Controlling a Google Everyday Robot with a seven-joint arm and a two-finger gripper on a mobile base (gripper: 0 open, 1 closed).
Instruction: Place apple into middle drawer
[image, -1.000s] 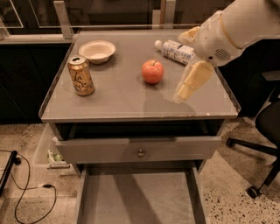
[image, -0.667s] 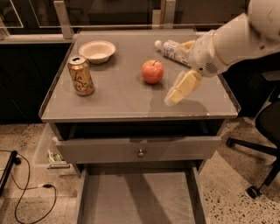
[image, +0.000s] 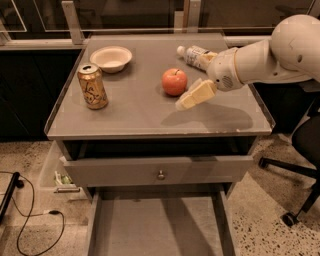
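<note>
End effector (image: 182, 103) low over tbl (image: 135, 112), just beside apple (image: 174, 81); open. Middle drawer (image: 155, 227) pulled out below.

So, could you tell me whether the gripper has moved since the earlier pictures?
Yes. The gripper has moved left, toward the apple, which has stayed in place; it is now just to the apple's right.

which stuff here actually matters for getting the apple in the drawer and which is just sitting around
For the job:
apple, on the cabinet top
middle drawer, pulled open below
gripper, hovering just right of the apple

Just lying about, all on the cabinet top:
gold can
white bowl
plastic bottle
</note>
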